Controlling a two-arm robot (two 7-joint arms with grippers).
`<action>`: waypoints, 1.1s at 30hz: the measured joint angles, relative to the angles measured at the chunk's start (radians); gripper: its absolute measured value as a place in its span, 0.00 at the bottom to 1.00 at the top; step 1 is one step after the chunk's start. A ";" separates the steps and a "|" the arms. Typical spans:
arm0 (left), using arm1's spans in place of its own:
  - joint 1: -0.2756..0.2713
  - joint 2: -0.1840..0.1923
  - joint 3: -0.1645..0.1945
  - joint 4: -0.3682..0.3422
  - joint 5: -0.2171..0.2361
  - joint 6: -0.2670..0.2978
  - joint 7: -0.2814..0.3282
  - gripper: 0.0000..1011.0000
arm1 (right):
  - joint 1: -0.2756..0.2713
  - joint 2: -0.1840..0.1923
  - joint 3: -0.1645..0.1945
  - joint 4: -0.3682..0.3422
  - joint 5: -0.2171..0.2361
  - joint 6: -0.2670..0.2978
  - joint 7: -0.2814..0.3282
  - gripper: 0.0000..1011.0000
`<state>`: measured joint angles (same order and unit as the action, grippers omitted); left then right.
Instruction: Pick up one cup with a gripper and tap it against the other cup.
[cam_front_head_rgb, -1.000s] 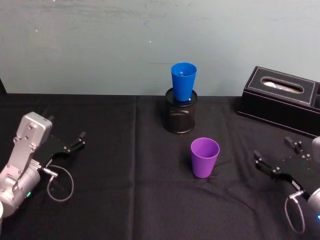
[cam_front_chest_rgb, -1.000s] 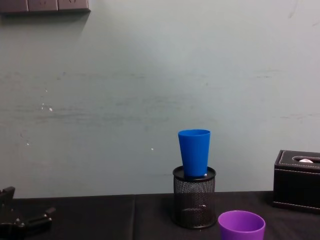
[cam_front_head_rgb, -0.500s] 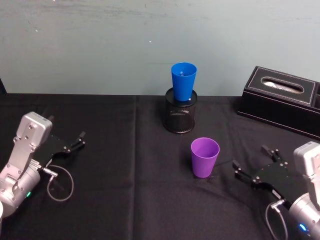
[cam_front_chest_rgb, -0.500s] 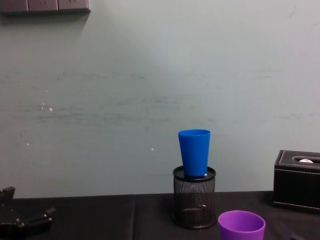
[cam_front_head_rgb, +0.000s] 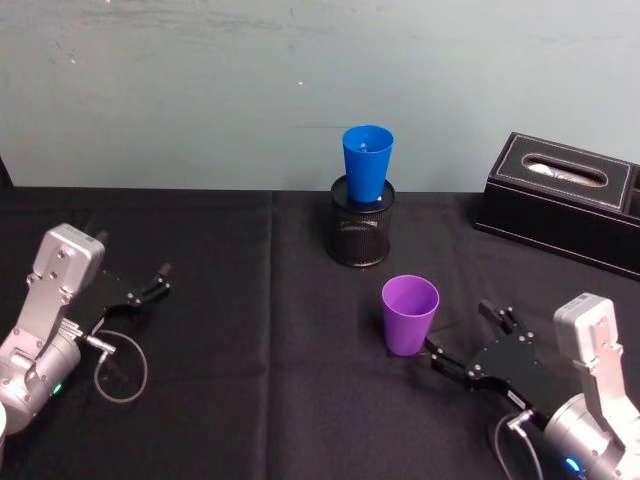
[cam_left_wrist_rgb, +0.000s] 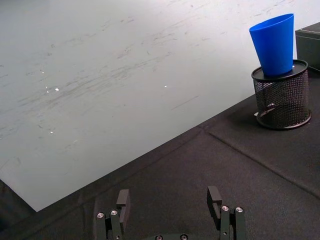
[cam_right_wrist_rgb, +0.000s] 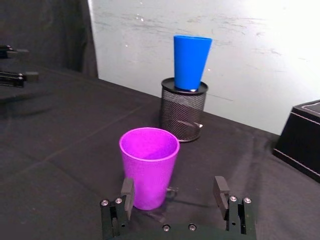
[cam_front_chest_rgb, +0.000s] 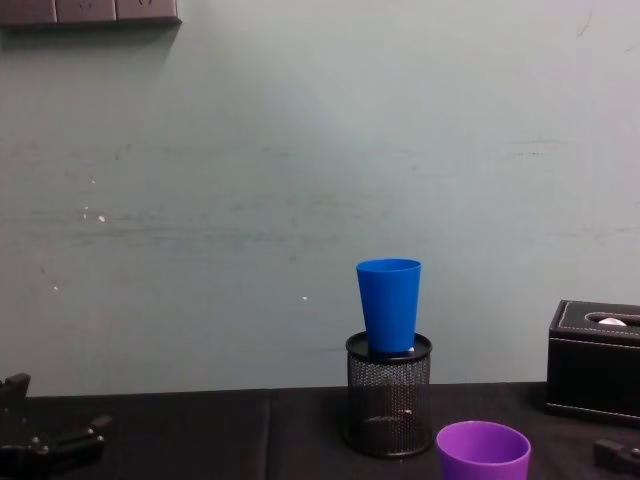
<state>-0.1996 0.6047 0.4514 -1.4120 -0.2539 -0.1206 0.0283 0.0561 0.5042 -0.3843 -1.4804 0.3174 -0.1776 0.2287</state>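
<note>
My right gripper (cam_front_head_rgb: 458, 328) sits low on the black table (cam_front_head_rgb: 250, 400) just to the right of the purple cup (cam_front_head_rgb: 409, 315), jaws spread wide and holding nothing. The cup stands upright and free. Behind it, the blue cup (cam_front_head_rgb: 367, 160) stands on the mesh pen holder (cam_front_head_rgb: 361, 238). Well to the cup's left, my left gripper (cam_front_head_rgb: 156, 282) rests, jaws also apart.

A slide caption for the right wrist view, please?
Open right gripper near upright purple cup; blue cup on mesh holder beyond.
</note>
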 joint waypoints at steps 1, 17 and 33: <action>0.000 0.000 0.000 0.000 0.000 0.000 0.000 1.00 | 0.000 -0.003 0.000 0.000 0.000 0.000 0.002 0.99; 0.000 0.000 0.000 0.000 0.000 0.000 0.000 1.00 | 0.022 -0.066 0.008 0.033 -0.020 0.018 0.028 0.99; 0.000 0.000 0.000 0.000 0.000 0.000 0.000 1.00 | 0.063 -0.130 0.012 0.087 -0.058 0.023 0.055 0.99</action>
<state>-0.1995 0.6047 0.4514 -1.4119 -0.2539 -0.1205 0.0283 0.1191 0.3745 -0.3726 -1.3935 0.2590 -0.1549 0.2837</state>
